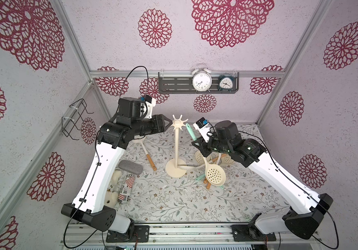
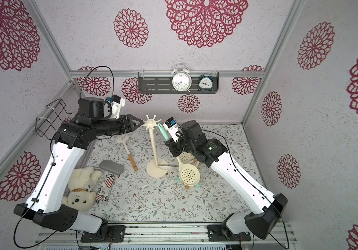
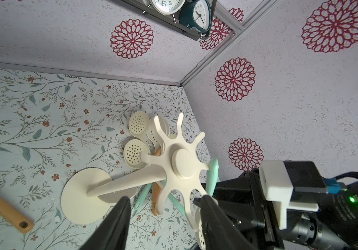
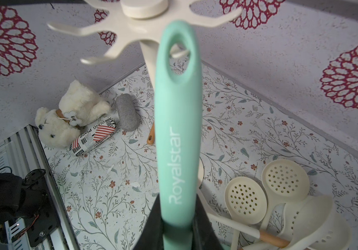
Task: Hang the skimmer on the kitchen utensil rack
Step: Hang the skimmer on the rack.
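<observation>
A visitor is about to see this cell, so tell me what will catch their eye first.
The tall cream kitchen utensil rack stands in the middle of the table, both arms meeting at its star crown. The right hand holds a mint skimmer handle-up, its hanging hole right at a hook, while the left hand straddles a hook on the opposite side.

Robot lab booth, home-styled: aluminium frame (image 1: 75,43), wallpapered panels (image 1: 113,28), floral tabletop (image 1: 173,201), mounting rail (image 1: 191,232).

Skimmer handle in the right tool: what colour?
Mint green handle, white lettering; best in right wrist view.
</observation>
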You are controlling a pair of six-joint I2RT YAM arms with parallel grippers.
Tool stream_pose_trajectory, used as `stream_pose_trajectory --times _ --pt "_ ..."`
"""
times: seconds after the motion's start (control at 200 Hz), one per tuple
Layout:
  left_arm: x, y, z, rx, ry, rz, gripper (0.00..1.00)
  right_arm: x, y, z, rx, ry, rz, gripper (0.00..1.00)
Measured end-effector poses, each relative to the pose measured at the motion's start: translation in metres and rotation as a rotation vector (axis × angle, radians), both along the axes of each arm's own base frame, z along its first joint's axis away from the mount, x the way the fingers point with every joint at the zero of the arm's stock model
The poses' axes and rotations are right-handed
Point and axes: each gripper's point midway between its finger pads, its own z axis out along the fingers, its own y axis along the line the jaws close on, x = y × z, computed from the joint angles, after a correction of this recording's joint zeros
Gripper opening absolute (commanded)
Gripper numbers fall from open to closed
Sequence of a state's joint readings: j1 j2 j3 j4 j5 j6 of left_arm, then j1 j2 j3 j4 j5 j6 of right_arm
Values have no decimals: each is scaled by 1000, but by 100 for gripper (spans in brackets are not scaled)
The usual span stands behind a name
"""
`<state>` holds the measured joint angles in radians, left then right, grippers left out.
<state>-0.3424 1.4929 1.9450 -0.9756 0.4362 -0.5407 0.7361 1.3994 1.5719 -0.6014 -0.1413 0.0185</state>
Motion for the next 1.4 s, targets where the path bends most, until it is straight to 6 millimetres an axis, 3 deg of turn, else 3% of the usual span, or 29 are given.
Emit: stream_pose_trajectory --times 0.565,0.65,0.761,0.876,1.151,1.261,1.396 --pt "5 -11 -22 14 11 -32 56 5 30 -14 102 -21 91 0" --pt "5 -11 -22 10 4 -35 62 6 35 -16 128 -32 105 0" --pt "2 -11 -22 5 -9 -41 84 8 39 -18 160 -55 114 0" --pt "-2 -10 -19 -8 -31 -40 97 8 40 -18 188 -74 123 16" --pt "-34 11 13 -29 -234 -8 100 -5 27 -15 246 -98 102 67" --pt "-48 21 12 -27 -309 14 100 -14 8 0 300 -149 44 73" --pt "-58 25 -20 27 -323 57 100 -18 -35 7 357 -184 -141 71"
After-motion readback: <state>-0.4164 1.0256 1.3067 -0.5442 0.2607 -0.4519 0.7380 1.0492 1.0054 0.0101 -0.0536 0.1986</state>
